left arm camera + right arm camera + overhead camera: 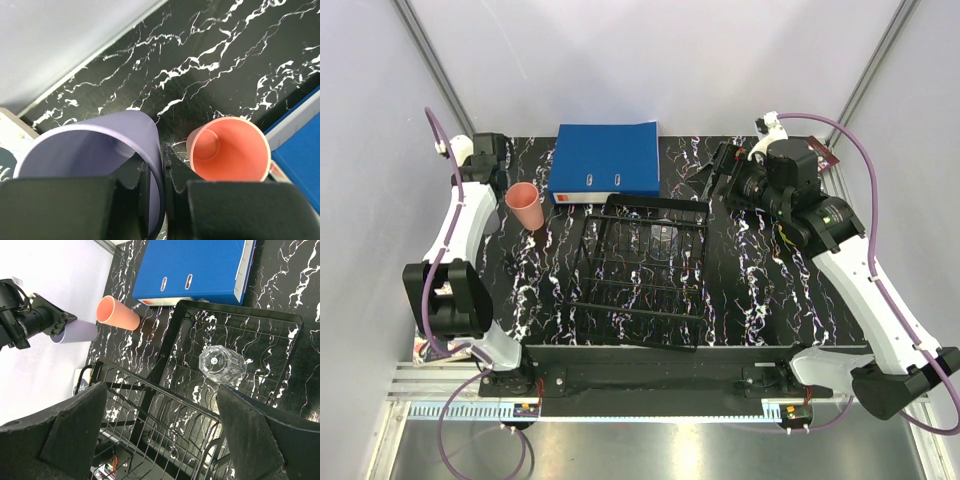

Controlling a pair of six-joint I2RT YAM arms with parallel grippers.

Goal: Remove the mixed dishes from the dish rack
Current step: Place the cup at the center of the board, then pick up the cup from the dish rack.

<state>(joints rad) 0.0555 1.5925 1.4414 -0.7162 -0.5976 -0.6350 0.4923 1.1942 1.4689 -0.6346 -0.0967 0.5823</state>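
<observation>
Left arm (455, 225) reaching toward far left corner; left gripper (162, 172) clamping tight on lilac cup (95, 145) wall. Right arm (865, 275) stretching forward, wrist angling inward; right gripper (161, 390) hanging wide open, gripping nothing.

Marbled table (750, 290) bears binder (607, 160), pink cup (525, 206), rack (656, 202), perhaps lilac cup (75, 332).

**A:** Dish rack (640, 270) dead centre — what's crowding it?

**B:** Blue binder (607, 160) just beside its 12 o'clock rim. Salmon cup (525, 207) at 10, lilac cup (100, 155) just beside that, a sliver between.

**A:** Any lanes?

**B:** Bare table (760, 290) at 3 and 9 — wide strips. Clear glass (222, 365) stands inside the rack.
</observation>
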